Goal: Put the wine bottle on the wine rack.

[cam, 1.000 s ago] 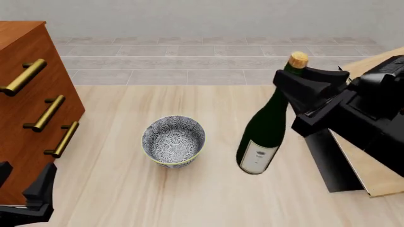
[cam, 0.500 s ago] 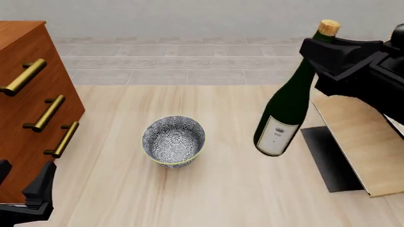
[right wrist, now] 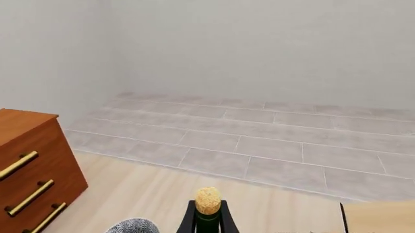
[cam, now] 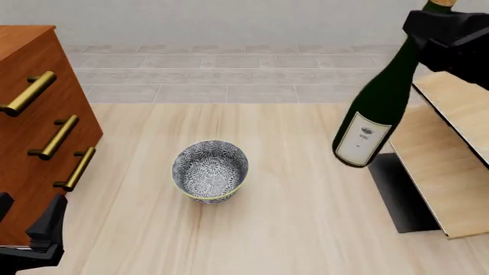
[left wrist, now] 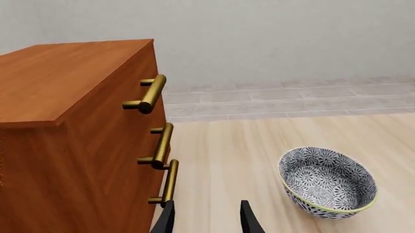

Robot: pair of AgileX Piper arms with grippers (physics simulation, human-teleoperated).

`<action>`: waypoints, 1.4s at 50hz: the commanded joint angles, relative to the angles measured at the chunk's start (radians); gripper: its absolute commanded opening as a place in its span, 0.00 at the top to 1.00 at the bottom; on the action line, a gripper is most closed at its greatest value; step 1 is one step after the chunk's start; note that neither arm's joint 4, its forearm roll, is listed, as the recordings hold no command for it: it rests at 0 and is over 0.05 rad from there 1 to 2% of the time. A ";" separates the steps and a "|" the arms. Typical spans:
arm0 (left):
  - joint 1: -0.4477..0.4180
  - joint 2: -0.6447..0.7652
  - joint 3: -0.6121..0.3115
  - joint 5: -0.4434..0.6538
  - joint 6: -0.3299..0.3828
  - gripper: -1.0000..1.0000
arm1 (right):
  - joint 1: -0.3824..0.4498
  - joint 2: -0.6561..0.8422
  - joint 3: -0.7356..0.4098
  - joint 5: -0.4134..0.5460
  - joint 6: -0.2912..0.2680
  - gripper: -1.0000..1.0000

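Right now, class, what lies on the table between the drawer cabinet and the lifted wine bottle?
In the front view, only the patterned bowl sits between cabinet and wine bottle.

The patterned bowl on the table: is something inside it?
The bowl looks empty: the front view shows only its patterned inner wall, and the left wrist view shows the same. No part of its inside is covered.

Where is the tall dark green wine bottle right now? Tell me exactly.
In the front view, the tall dark green wine bottle hangs tilted at the right, held by its neck in the right gripper, above the table beside the light wooden wine rack.
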 commanded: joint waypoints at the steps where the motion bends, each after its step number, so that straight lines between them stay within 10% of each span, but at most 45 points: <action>1: 0.002 0.000 0.000 -0.002 0.001 0.00 | -0.067 -0.006 -0.064 0.057 0.000 1.00; 70: -0.002 0.024 0.000 -0.028 0.000 0.00 | -0.392 -0.001 -0.226 0.172 0.033 1.00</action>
